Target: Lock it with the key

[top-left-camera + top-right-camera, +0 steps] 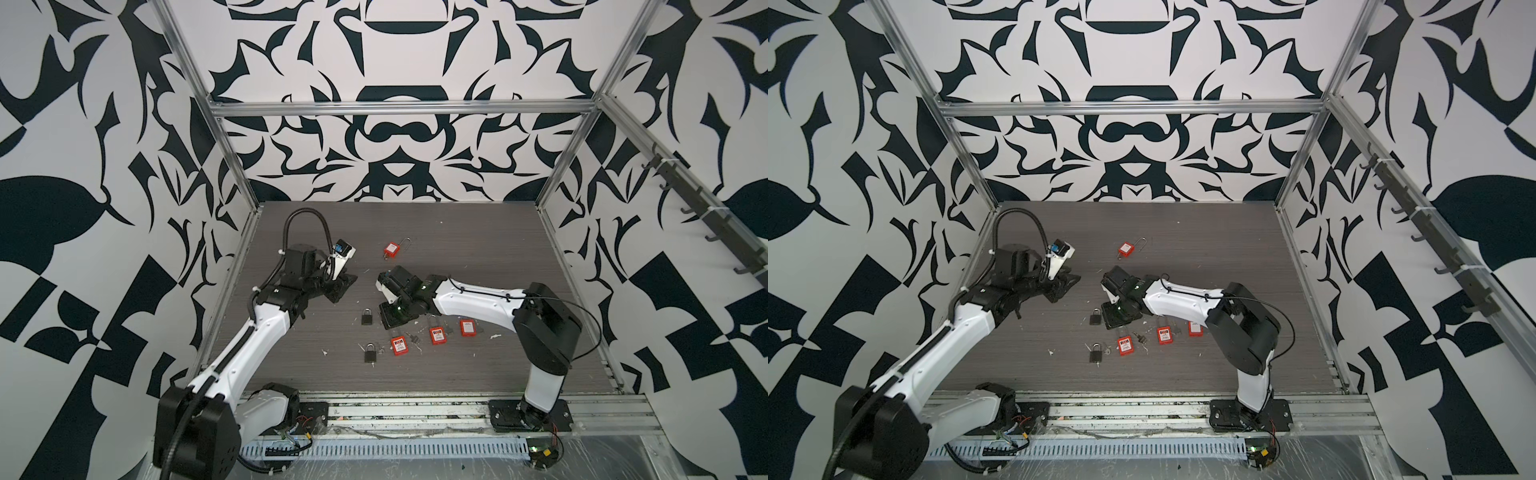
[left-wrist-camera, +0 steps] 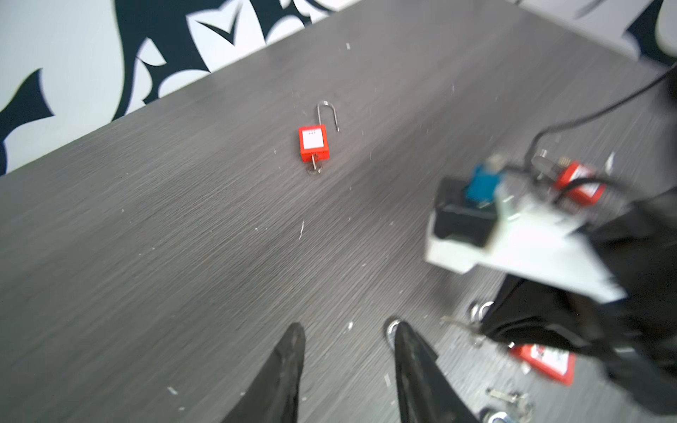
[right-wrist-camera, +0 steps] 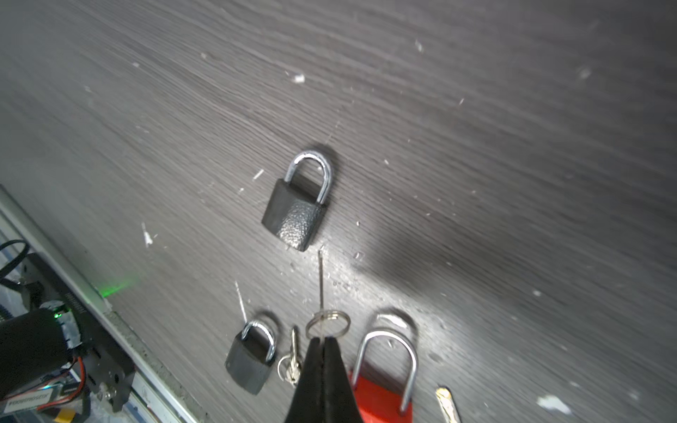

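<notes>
Toward the table's [image 1: 498, 257] front, a key [image 3: 321, 282] is gripped in the closed right gripper [image 3: 322, 342], its tip just short of the base of a black padlock [image 3: 298, 205]. Farther back, the left gripper [image 2: 346, 329] is held parted and empty. Beyond it, a red padlock [image 2: 313, 143] is laid with its shackle raised.

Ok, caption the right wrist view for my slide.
Right gripper pinches a key, tip aimed at a black padlock lying on the table.
</notes>
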Controlling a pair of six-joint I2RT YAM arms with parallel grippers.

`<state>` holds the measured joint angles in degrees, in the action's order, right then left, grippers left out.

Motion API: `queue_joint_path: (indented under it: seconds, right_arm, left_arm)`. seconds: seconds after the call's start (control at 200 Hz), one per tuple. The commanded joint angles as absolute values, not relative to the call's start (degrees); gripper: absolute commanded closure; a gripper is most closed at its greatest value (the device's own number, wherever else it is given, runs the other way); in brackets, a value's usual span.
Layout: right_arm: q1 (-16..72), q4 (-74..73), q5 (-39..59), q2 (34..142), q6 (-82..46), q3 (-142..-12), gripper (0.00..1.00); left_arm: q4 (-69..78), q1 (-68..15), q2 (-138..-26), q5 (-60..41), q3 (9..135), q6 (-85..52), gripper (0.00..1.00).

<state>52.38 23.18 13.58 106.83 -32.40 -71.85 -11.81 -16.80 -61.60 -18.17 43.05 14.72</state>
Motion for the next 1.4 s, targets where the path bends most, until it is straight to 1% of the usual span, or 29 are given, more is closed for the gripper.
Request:
queue_joint_path:
  seconds: [0.0, 0.185, 0.265, 0.525, 0.71, 0.83, 0.96, 1.105, 1.165, 1.275, 1.355, 1.395]
  right_arm:
    - [52.7, 24.8, 15.8, 107.5, -34.7, -75.3, 1.00]
    - [52.8, 23.3, 15.6, 110.1, -35.2, -76.7, 0.99]
    - [52.8, 23.8, 15.9, 111.5, -35.3, -78.0, 0.97]
    - [52.7, 24.2, 13.7, 112.2, -35.5, -78.9, 0.79]
    - [52.8, 24.3, 12.0, 111.5, -35.0, -79.3, 0.72]
    - [52.7, 23.5, 7.4, 107.9, -32.3, -78.1, 0.68]
    - [52.8, 23.2, 0.9, 103.7, -25.4, -77.1, 0.64]
    - [52.7, 23.0, -9.3, 98.9, -17.1, -74.6, 0.60]
    - [52.5, 22.1, -14.5, 97.0, -15.2, -72.7, 0.57]
    - [51.8, 22.1, -20.7, 94.3, -12.6, -70.5, 0.46]
    - [50.5, 21.8, -23.7, 92.9, -11.0, -69.6, 0.39]
    - [49.4, 21.2, -23.9, 92.4, -9.6, -69.1, 0.38]
  left_arm:
    - [-3.9, -16.7, -58.5, -16.6, 39.5, 6.3, 0.51]
    - [-5.0, -16.7, -56.7, -16.4, 38.9, 3.8, 0.49]
    - [-5.1, -16.7, -56.6, -17.1, 38.9, 3.7, 0.48]
    - [-5.3, -16.7, -57.8, -18.3, 40.3, 2.5, 0.47]
    - [-5.9, -16.7, -59.9, -19.5, 42.0, 1.1, 0.46]
    - [-5.7, -16.7, -60.4, -22.0, 42.8, 0.1, 0.46]
    - [-4.3, -16.7, -60.8, -24.8, 43.0, -0.6, 0.46]
    - [-1.1, -16.7, -63.1, -25.4, 43.2, -1.9, 0.46]
    - [0.1, -16.7, -64.2, -25.7, 43.8, -2.5, 0.46]
    - [2.0, -16.7, -66.2, -25.8, 44.8, -4.6, 0.46]
    - [4.5, -16.7, -67.5, -25.9, 44.5, -6.0, 0.48]
    - [5.7, -16.7, -68.1, -25.7, 44.3, -6.7, 0.49]
